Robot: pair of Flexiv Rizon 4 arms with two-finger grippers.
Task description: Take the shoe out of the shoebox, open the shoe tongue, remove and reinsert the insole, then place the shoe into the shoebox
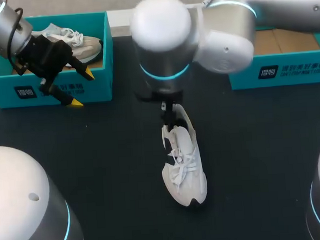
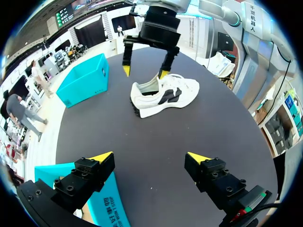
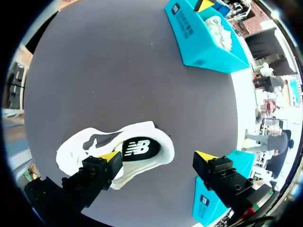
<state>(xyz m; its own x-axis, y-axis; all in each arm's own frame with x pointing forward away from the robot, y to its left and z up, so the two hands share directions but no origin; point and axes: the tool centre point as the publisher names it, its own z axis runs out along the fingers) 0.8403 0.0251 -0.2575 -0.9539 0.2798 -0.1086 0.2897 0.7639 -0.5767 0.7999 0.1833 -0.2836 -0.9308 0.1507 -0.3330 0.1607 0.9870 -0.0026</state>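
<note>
My right gripper (image 3: 158, 157) hangs wide open and empty over the heel of the white lace-up sneaker (image 1: 183, 167), which stands sole-down on the black tabletop (image 1: 259, 146); one finger is above its mouth, the other outside. I judge the shoe light and its upper soft, so the firmer heel collar is the place to pinch, and the dark insole (image 3: 139, 146) looks thin and floppy. My left gripper (image 1: 81, 89), likewise spread and empty, is at the teal cardboard shoebox (image 1: 101, 85).
</note>
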